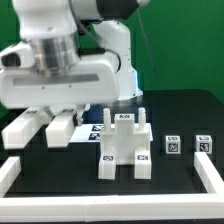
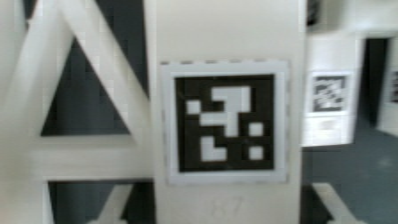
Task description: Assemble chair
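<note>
The chair (image 1: 125,150) stands partly joined at the table's middle, a blocky white structure with black-and-white tags. My gripper (image 1: 122,106) carries a white part above the table's left, mostly hidden under the arm. In the wrist view a white upright bar (image 2: 222,40) with a large tag (image 2: 222,122) fills the picture between my fingers (image 2: 128,192). The gripper (image 2: 222,195) is shut on this bar, with a finger slanting in to each of its sides. Other white bars (image 2: 80,90) show beside it.
Two small tagged cubes (image 1: 172,144) (image 1: 204,144) sit at the exterior view's right. Two white bars of the held part hang at its left under the arm. A white border rail (image 1: 100,198) runs along the front, and a tagged white part (image 2: 331,92) shows behind the bar.
</note>
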